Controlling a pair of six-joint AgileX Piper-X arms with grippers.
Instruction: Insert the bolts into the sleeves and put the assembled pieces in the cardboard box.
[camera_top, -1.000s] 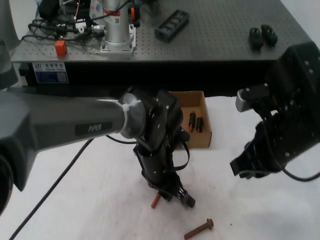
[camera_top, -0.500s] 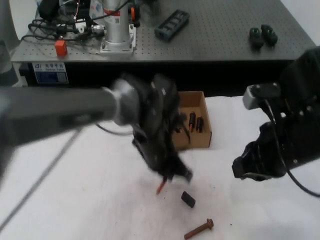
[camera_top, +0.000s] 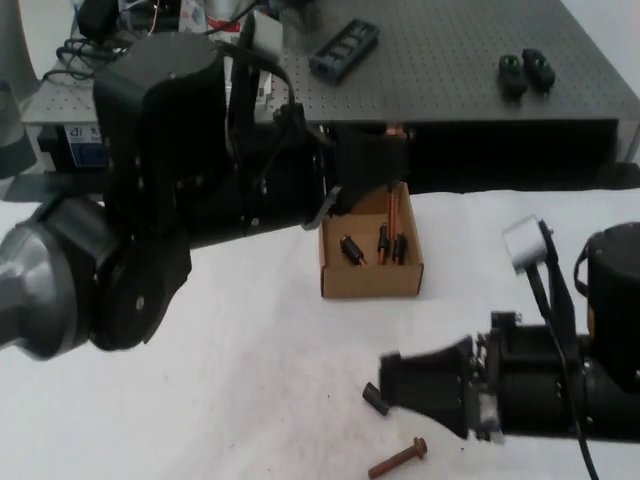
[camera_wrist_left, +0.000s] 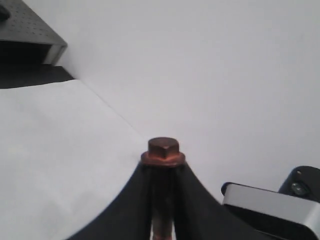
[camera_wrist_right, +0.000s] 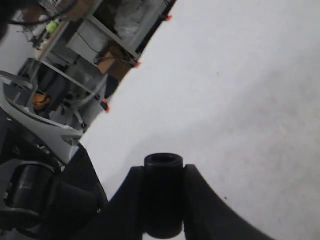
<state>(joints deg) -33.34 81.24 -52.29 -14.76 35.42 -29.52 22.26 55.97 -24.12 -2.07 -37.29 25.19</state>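
Both jaws are clenched on parts. The left jaws grip a copper hex-head bolt (camera_wrist_left: 163, 152) by its shank just under the flange, with the head standing proud of the tips. The right jaws pinch a black sleeve (camera_wrist_right: 163, 195) across its sides, its bore open at the free end. In the high view the left arm hangs over the far edge of the cardboard box (camera_top: 370, 280), which already holds a few assembled pieces (camera_top: 384, 240). The right arm lies low near the front of the white-covered surface (camera_top: 230, 400), well apart from the left. A second bolt (camera_top: 397, 460) lies loose on the cover just beside the right arm.

The mating step looks to be next, and misalignment is the main risk. If the threaded end meets the sleeve's rim off-centre, the bolt could twist in its narrow grip or push the sleeve out of the pinch. The right arm's low sweep could knock the loose bolt away, and the left arm could nudge the box.
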